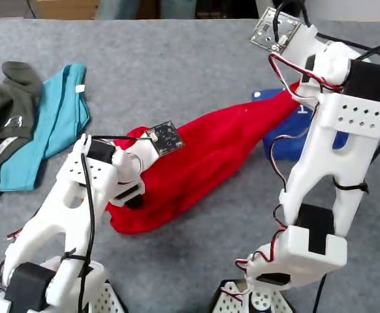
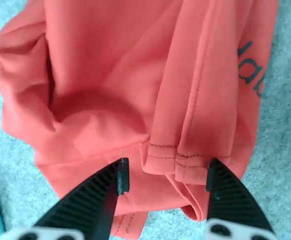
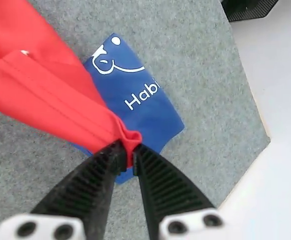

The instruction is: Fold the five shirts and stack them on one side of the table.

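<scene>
A red shirt [image 1: 203, 163] lies stretched across the middle of the grey table, bunched at its lower left end. My left gripper [image 2: 165, 177] is open just above that bunched hem [image 2: 185, 160], one finger on each side of a fold. My right gripper [image 3: 127, 155] is shut on the red shirt's far corner [image 3: 128, 137], holding it lifted over a folded blue shirt [image 3: 135, 105] at the table's right side. In the high view the blue shirt [image 1: 278, 140] peeks out behind the right arm. A teal shirt [image 1: 43, 130] and a dark green shirt [image 1: 4, 124] lie at the far left.
The grey table [image 1: 177, 72] has open room at the back and along the front middle. Its right edge [image 3: 245, 90] runs close to the blue shirt. The two arm bases stand at the front edge.
</scene>
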